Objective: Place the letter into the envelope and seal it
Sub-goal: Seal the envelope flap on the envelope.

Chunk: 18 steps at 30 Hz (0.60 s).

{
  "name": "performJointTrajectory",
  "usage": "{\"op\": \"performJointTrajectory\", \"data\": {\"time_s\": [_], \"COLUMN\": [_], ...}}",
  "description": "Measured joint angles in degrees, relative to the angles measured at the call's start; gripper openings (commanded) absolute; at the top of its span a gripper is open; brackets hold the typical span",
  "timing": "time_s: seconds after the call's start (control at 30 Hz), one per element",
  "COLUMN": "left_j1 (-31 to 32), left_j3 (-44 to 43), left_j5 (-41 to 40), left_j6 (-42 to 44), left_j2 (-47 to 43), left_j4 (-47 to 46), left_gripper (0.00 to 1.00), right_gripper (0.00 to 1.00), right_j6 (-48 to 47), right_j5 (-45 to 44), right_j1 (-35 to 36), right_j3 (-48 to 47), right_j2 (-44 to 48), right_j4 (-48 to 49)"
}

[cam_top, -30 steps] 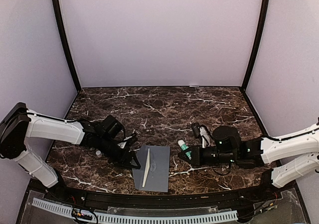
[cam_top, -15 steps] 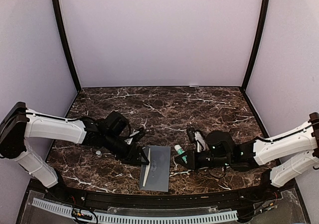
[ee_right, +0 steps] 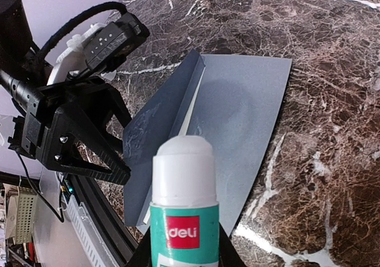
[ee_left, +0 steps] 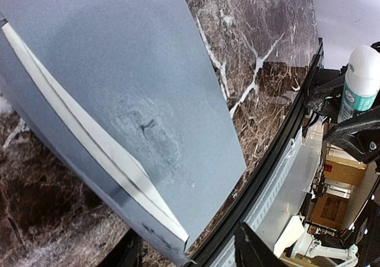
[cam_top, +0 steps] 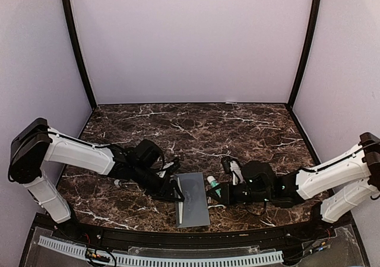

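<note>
Item one: envelope [cam_top: 193,199], flat grey-blue paper, rectangular. It lay on the dark, white-veined marble surface [cam_top: 196,124] with its left flap raised. Contents: letter [ee_left: 148,196], cream paper, of which only a thin edge strip showed inside the fold. My left jaws stood apart at that flap. Item two: glue stick [ee_right: 183,207], white top, teal body. My right jaws were clamped on it, just right of the envelope.
</note>
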<state>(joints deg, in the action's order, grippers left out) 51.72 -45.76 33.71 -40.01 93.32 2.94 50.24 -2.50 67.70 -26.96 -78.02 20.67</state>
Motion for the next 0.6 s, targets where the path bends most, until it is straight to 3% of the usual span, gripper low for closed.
{"op": "performJointTrajectory", "data": {"time_s": [0.6], "left_j1": [0.68], "left_j3": [-1.07], "left_j5": [0.11], "left_j6": [-1.77], "left_j2": [2.47], "left_j4": [-6.58], "left_gripper": [0.49], "right_gripper": [0.0], "right_j6": [1.14], "right_j5": [0.33], "right_j1": [0.26], "right_j3": [0.0], "right_j2": [-6.34], "right_j4": [4.2]}}
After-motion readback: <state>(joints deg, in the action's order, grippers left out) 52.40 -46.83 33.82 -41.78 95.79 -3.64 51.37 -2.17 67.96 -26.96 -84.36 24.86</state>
